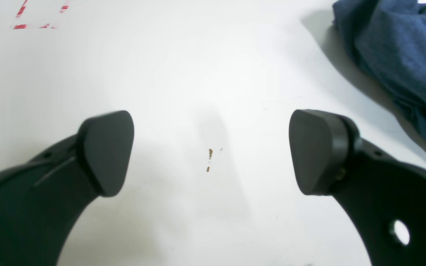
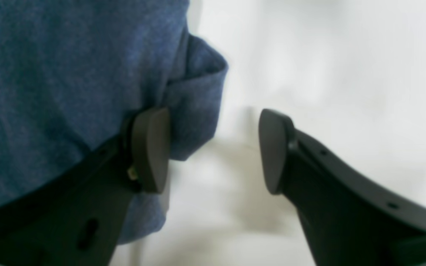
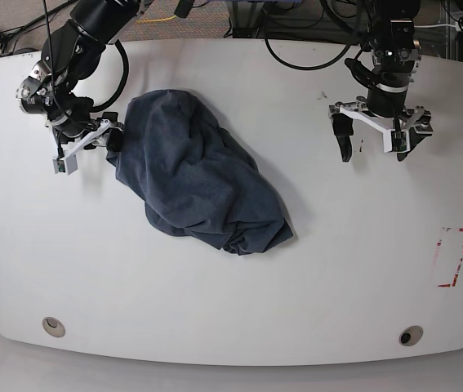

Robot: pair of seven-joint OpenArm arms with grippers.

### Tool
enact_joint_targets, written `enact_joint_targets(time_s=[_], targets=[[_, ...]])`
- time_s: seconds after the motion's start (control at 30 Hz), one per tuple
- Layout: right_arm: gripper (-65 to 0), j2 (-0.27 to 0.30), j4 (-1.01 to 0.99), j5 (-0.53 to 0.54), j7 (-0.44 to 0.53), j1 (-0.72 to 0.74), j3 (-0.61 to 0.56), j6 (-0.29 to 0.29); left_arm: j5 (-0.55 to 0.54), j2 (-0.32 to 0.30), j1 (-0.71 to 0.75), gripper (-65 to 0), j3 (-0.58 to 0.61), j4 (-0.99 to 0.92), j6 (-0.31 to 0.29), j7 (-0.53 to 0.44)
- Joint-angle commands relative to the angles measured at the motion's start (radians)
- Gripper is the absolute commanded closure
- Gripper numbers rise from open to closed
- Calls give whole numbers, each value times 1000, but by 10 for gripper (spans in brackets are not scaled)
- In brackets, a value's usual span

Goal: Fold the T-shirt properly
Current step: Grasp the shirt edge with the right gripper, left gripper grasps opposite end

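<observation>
So the dark slate-blue heathered cotton T-shirt [image 3: 198, 184] is just a crumpled heap, left of centre on the white rounded table [image 3: 231, 310]. Right gripper [image 2: 213, 149] sits at its edge, jaws spread, not pinching anything. Left gripper [image 1: 211, 151] hangs wide open over bare table, red tape marks [image 3: 451, 257] near.

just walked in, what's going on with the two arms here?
A two-arm robot is set to fold a dark blue T-shirt, which lies bunched in a heap on the white table, nothing folded yet. The right gripper is open at the shirt's edge, one finger against a fold of cloth and the other over bare table, not clamping anything. The left gripper hangs wide open over bare table, away from the shirt. Red tape marks sit near the table's edge.
</observation>
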Motion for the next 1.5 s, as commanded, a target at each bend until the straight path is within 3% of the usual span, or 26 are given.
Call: enact_joint_targets(time_s=[0.0, 0.17, 0.5, 0.57, 0.77, 0.83, 0.9, 1.27, 1.47], targets=[[-363, 7, 14, 18, 16, 16, -4, 2, -3, -6, 0, -633, -1, 18, 1, -27], [-363, -24, 14, 15, 16, 21, -7, 2, -3, -6, 3, -633, -1, 18, 1, -27], [-352, -24, -75, 16, 69, 22, -74, 2, -3, -33, 3, -633, -3, 16, 1, -27], [-303, -21, -80, 16, 75, 22, -74, 2, -3, -33, 3, -633, -3, 16, 1, -27], [-59, -21, -61, 18, 70, 21, -77, 2, -9, -29, 3, -633, -1, 16, 1, -24], [-2, -21, -41, 16, 70, 18, -77, 2, -9, -26, -5, -633, -1, 16, -1, -1], [0, -21, -12, 16, 70, 13, -77, 2, -11, -24, -18, -633, 0, 16, -4, 42], [0, -19, 187, 10, -10, 10, -77, 2, -11, -24, -173, -633, 89, -2, -228, 226], [0, -3, 284, 7, -11, -11, -146, 2, -12, -15, -288, -633, 131, -91, -239, 284]])
